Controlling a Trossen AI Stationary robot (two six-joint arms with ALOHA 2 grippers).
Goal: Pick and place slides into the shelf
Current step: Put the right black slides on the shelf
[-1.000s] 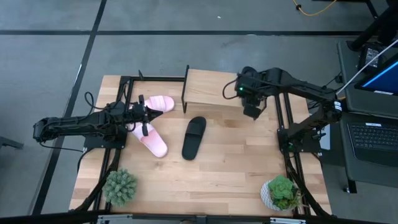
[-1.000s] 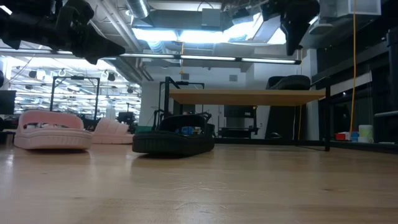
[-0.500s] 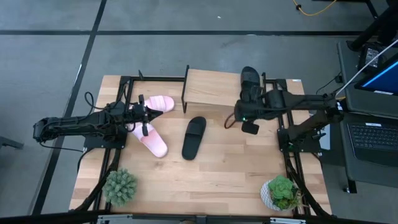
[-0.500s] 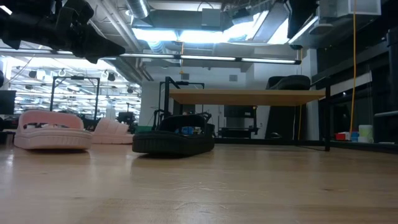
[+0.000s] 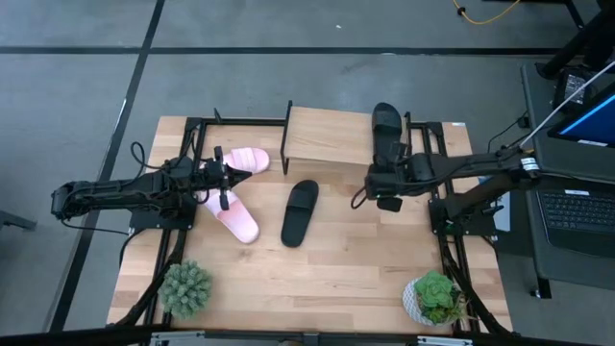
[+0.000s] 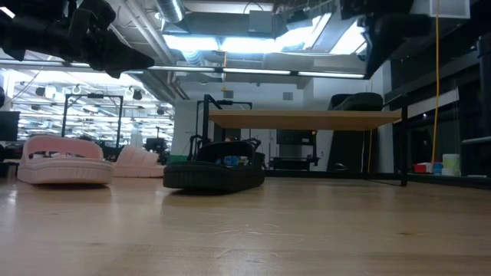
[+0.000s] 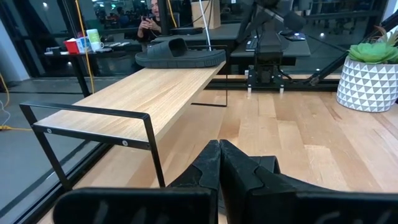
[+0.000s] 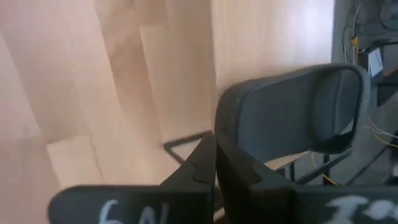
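Note:
A black slide lies sole-down on the right end of the shelf's light-wood top; the left wrist view shows this slide on the shelf board. The second black slide rests on the table before the shelf. Two pink slides lie at the table's left. My left gripper, shut, hovers above the pink slides. My right gripper, shut, hangs just nearer than the shelf's right end and touches nothing.
Two potted plants stand at the near corners, one on the left and one on the right. Black frame rails run along both table sides. Bare tabletop lies between the plants and under the shelf.
My right gripper has drawn back from above the shelf's right end toward the near edge and turned about. The black slide that it covered now shows, lying on the shelf top. The left arm has kept still.

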